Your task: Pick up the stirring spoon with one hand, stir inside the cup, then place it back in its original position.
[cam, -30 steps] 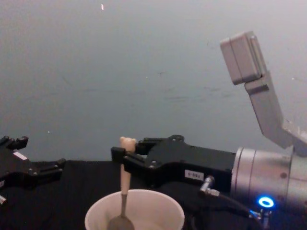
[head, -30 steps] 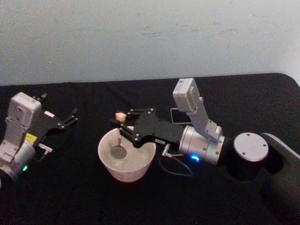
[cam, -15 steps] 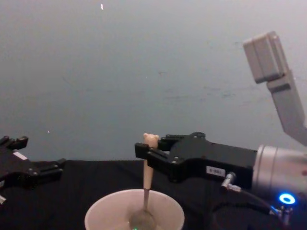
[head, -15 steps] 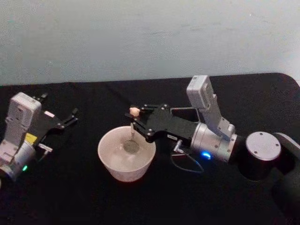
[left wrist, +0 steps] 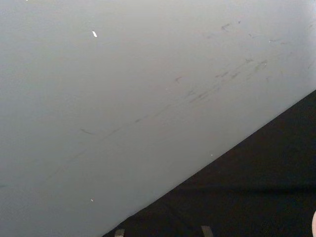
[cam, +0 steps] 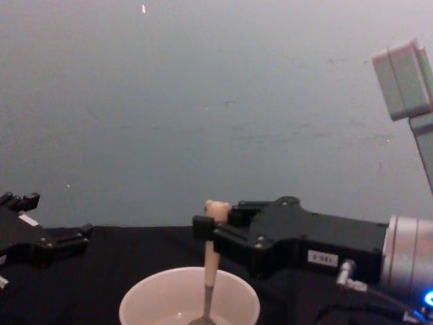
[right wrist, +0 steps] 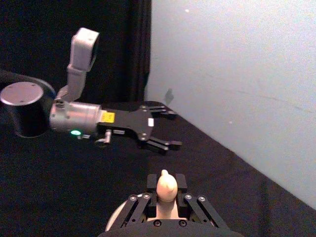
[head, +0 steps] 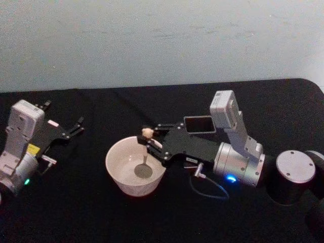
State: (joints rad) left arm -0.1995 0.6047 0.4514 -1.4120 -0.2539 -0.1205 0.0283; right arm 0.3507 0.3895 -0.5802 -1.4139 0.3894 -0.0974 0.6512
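**Spoon stands in the cup, clamped by the right gripper**

The cream cup (head: 114, 153) sits near the middle of the black table (head: 91, 217). Inside it is the spoon (head: 146, 133). Its shiny bowl sits low in the cup, toward the 3 o'clock side, and its beige handle rises nearly upright, with the bear head above the rim. Whether the bowl touches the bottom cannot be told.

The right gripper (head: 153, 140) reaches over the rim from 3 o'clock, its fingers clenched on the handle just under the bear head. At about 2 o'clock from the cup, the dark square holder (head: 199, 124) stands behind that gripper, partly hidden by the arm's wrist camera.

The left gripper (head: 77, 126) rests well apart at 10 o'clock, with its fingers spread and holding nothing.
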